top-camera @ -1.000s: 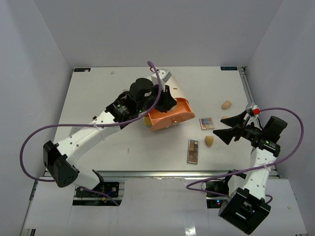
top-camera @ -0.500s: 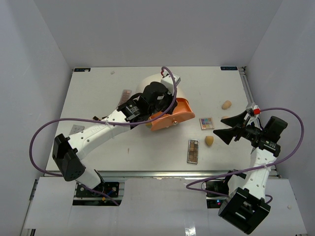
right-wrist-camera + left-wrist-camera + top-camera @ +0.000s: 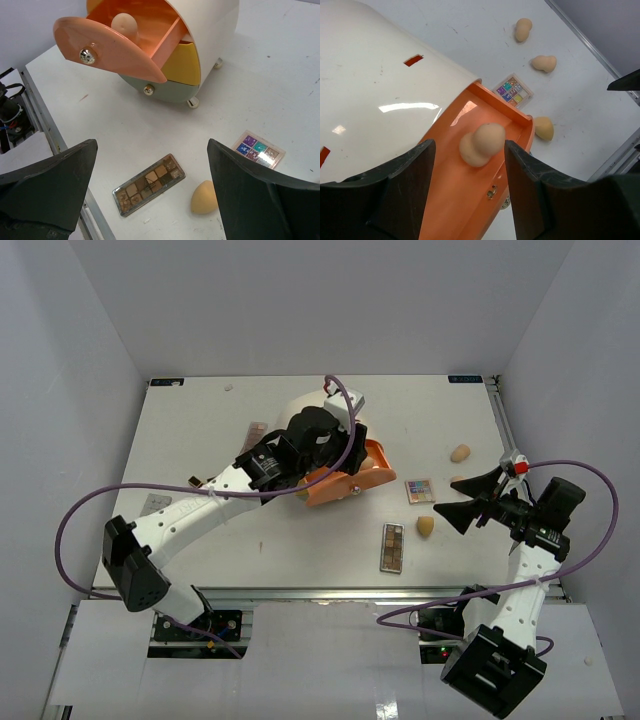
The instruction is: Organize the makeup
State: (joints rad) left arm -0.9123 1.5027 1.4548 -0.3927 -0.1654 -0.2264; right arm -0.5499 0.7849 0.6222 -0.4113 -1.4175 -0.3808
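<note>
My left gripper (image 3: 469, 150) hangs open over the pulled-out orange drawer (image 3: 470, 200) of the cream cylinder (image 3: 375, 95). A beige sponge (image 3: 481, 144) lies in that drawer between my fingers, touching neither. From above, the left gripper (image 3: 338, 454) sits over the drawer (image 3: 355, 480). My right gripper (image 3: 446, 502) is wide open and holds nothing. Below it lie a brown palette (image 3: 149, 184), a sponge (image 3: 205, 197) and a colourful palette (image 3: 258, 148). Two more sponges (image 3: 523, 29) (image 3: 544, 63) lie farther right.
Yellow (image 3: 182, 62) and grey (image 3: 165, 90) drawers sit shut under the orange one. A pinkish palette (image 3: 257, 430) and a small dark bar (image 3: 195, 481) lie left of the cylinder. The table's right rail (image 3: 505, 430) runs close to the right arm.
</note>
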